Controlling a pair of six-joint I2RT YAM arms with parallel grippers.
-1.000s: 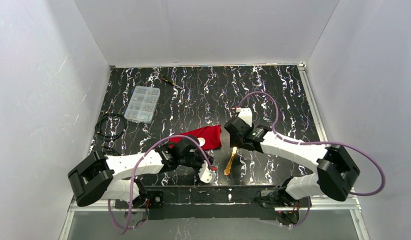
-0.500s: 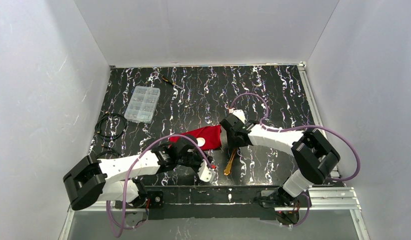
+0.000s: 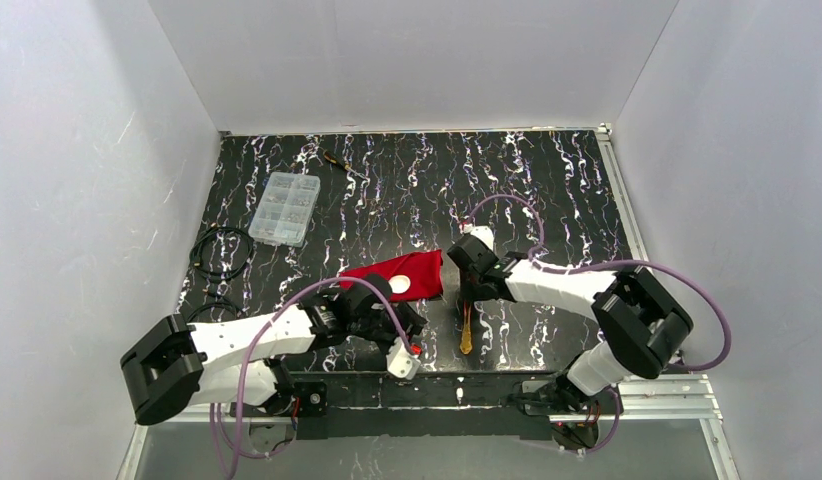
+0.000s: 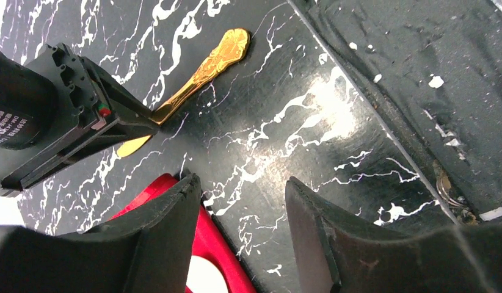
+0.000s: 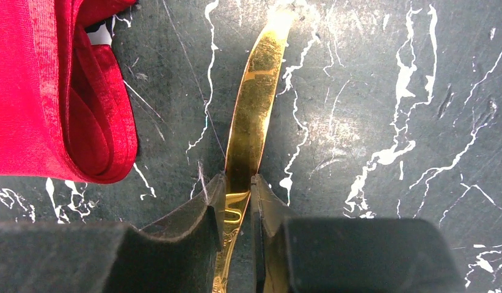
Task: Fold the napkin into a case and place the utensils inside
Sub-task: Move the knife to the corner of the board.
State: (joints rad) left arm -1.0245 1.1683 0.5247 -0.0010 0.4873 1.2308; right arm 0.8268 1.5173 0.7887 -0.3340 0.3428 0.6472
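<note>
The red napkin (image 3: 397,275) lies folded as a narrow case in the middle of the table, and the round bowl of the white spoon (image 3: 400,286) shows on it. The yellow-gold utensil (image 3: 466,330) lies just right of it, pointing at the near edge. My right gripper (image 3: 467,297) is down on that utensil's far part. In the right wrist view, the right gripper (image 5: 238,181) is shut on the gold blade (image 5: 254,110), beside the napkin's rolled end (image 5: 47,91). My left gripper (image 4: 241,183) stands open over bare table at the napkin's near edge (image 4: 215,256).
A clear compartment box (image 3: 285,207) and a coiled black cable (image 3: 222,250) sit at the left. A thin black-and-yellow tool (image 3: 339,160) lies at the back. White walls close three sides, and the metal rail (image 3: 457,385) with both arm bases runs along the near edge.
My right gripper dropped onto the gold utensil and shut on it, and the utensil swung from slanted to nearly straight. My left gripper opened and drew back slightly toward the near edge.
</note>
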